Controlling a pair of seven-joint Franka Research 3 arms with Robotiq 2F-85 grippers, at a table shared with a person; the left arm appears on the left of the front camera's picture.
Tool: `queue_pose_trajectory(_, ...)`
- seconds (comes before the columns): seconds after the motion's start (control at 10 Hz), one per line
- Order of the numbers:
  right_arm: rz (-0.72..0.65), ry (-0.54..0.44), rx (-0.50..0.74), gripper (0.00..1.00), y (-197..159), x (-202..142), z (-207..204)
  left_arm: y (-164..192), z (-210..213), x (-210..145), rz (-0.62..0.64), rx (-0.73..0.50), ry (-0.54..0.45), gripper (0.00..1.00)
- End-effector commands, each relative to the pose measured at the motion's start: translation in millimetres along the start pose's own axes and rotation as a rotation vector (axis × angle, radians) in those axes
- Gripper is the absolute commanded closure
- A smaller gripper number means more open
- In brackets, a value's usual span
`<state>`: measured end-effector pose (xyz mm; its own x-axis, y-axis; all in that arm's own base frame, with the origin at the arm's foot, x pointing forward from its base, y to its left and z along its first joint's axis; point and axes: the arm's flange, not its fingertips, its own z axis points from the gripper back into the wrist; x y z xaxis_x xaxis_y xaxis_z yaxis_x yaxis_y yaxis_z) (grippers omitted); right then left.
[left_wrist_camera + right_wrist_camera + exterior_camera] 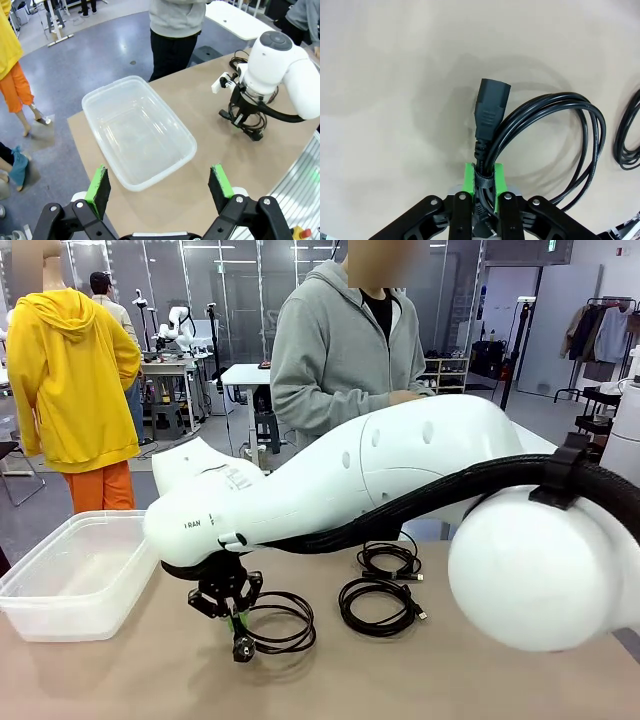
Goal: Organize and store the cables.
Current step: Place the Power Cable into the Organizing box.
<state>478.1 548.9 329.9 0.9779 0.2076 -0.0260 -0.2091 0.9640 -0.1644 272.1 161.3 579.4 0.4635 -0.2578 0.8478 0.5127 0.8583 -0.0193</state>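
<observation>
Three black cables sit coiled on the desk (120, 680). Left coil (290, 625) — clamped in the right pincer (237, 626), jaws closed tight on the strap (484, 181) where the turns are bundled. Judged a sensible spot, since one pinch keeps the whole loop together. Its plug (490, 107) sticks out past the fingertips. Whether the loop is off the desk: cannot tell. Middle coil (380, 605) and far coil (392, 560) lie loose, just beside each other, nearer the person. Left pincer (160, 184) gapes fully, holding nothing, high up and well back from the bin (137, 132) — likely the store. Cable jackets smooth, round, rubbery; plug blocky, moulded; strap looks like fabric. Bin clear thin plastic, rounded corners, empty. Desk matte tan.
</observation>
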Motion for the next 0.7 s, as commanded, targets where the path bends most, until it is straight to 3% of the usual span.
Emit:
queue_pose_trajectory(0.0,-0.009,0.004,-0.006,0.82,3.5,5.9,4.9,0.1,0.1,0.3,-0.002,0.002,0.002,0.00)
queue_pose_trajectory(0.1,-0.009,0.003,0.002,0.70,1.9,4.2,5.5,0.1,0.1,0.3,-0.002,0.002,0.002,0.00)
queue_pose_trajectory(0.4,-0.008,-0.008,0.028,0.23,-10.3,-0.8,13.1,0.1,0.1,0.3,-0.002,0.002,0.002,0.00)
queue_pose_trajectory(0.6,0.008,-0.023,0.043,0.00,-29.1,-8.5,23.6,0.1,0.1,0.3,-0.002,0.002,0.002,0.00)
